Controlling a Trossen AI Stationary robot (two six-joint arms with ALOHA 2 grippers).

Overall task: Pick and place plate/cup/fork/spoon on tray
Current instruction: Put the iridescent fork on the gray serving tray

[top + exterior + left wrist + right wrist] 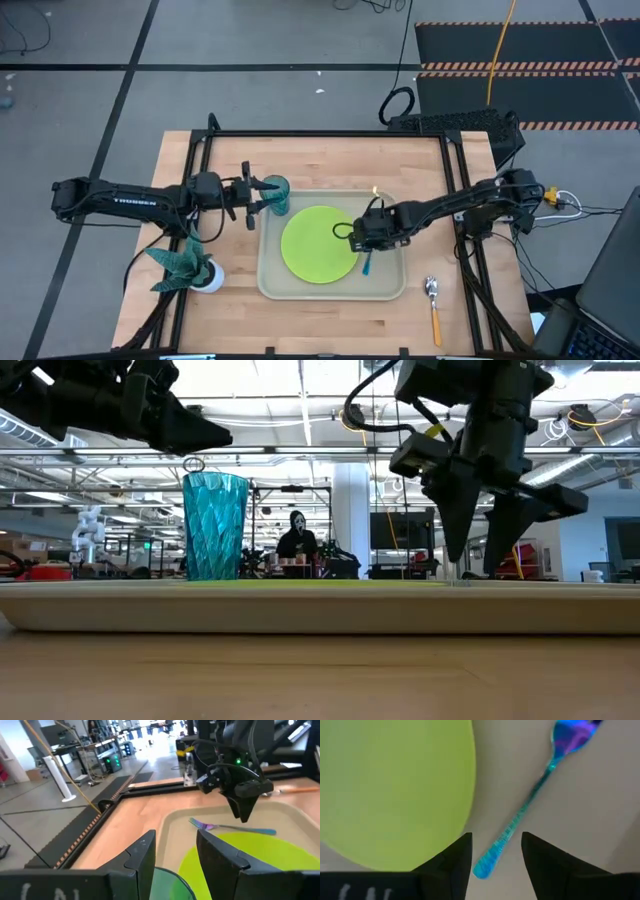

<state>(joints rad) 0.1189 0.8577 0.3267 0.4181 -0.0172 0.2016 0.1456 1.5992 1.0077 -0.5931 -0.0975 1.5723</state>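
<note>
The right claw (366, 243) is seen from above hanging over the right part of the tray (385, 292), its fingers spread and pinching nothing. In its own wrist view the fork (530, 802) is shown lying flat on the tray floor just beside the plate (390, 785), the blue handle end lying between the two dark fingertips; the high view reveals only a sliver of that handle below the claw. The left claw (262, 196) is held at the far left corner of the tray, its fingers partly open just above the rim of the cup (276, 195), not touching it. In the low view the cup (214, 525) is seen standing upright on the tray. The spoon (433, 305) is shown clearly only from above, lying on the worktop (330, 160) right of the tray, with a potted plant (188, 266) at the near left.
</note>
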